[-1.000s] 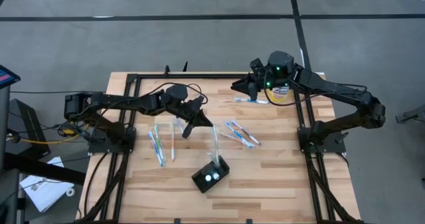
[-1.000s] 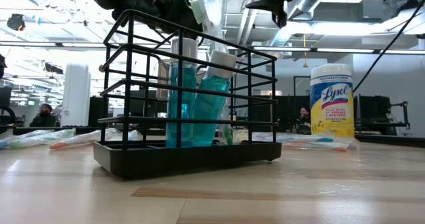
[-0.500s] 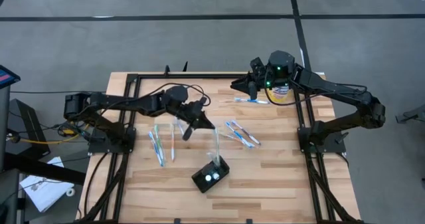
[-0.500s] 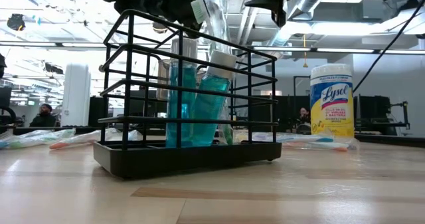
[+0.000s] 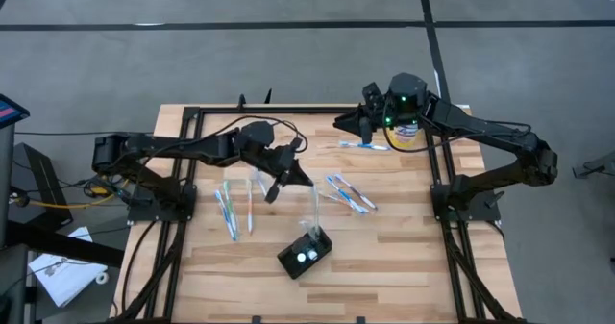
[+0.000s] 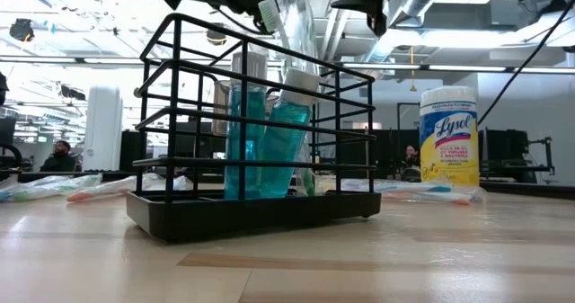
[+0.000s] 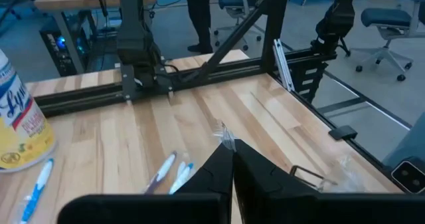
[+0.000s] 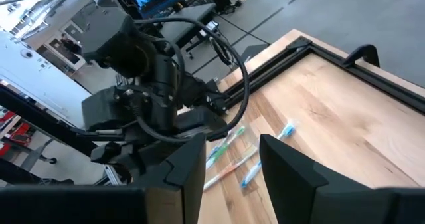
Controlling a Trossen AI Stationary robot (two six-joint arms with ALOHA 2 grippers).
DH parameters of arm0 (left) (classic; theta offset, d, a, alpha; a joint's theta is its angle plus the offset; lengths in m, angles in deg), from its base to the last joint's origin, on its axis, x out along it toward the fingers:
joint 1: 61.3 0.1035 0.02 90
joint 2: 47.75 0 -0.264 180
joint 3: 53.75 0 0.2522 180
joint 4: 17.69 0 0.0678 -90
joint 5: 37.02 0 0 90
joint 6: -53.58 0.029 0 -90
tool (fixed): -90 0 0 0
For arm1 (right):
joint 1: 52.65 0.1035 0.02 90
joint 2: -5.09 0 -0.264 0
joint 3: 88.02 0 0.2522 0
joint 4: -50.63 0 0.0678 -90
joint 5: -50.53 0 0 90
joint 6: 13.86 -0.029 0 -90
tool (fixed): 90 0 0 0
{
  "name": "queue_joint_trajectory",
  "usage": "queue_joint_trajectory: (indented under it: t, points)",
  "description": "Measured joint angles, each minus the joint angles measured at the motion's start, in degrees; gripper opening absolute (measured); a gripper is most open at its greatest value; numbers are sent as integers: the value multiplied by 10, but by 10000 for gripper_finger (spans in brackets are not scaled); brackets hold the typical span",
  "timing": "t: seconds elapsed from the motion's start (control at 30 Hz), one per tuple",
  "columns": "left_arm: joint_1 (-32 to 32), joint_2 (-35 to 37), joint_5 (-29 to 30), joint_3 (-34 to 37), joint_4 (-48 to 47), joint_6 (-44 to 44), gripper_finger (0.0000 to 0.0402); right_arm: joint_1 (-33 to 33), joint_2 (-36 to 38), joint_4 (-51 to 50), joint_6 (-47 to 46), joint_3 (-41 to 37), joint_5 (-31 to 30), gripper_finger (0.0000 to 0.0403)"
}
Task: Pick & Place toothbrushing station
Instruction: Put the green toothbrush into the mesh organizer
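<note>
Toothbrushing station, a small black wire rack on a solid base, stands near the front middle of the pale wooden table. It should handle as stiff and fairly light, but its load sits loose, so tilting it could spill things. The top rail or an upright bar looks the best place to take hold, with the rack kept level. It holds two bottles of blue liquid with white caps. A clear-wrapped toothbrush appears to reach down into the rack. The left tool hangs above and just behind the rack. It is closed tight, seemingly pinching the top of that wrapper. The right tool waits over the back of the table by the one white-and-yellow wipes canister, its fingers partly apart and holding nothing. More wrapped toothbrushes lie loose in three groups; their exact number is hard to tell.
</note>
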Motion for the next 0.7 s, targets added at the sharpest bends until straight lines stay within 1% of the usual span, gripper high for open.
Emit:
queue_joint_trajectory:
  t: [0.07,0.2,0.27,0.47,0.7]
  points:
    - [0,0,1,-7,-1,0,0,0,0,7,-10,0,6,134]
    - [4,0,3,-20,-6,-4,0,-4,0,10,-30,0,46,142]
    - [5,0,12,-31,-4,-5,0,0,0,10,-30,0,47,150]
    - [22,0,14,-64,-5,-9,0,0,0,22,-30,0,51,172]
    - [54,0,27,-98,-6,-31,0,-3,0,40,-35,0,76,174]
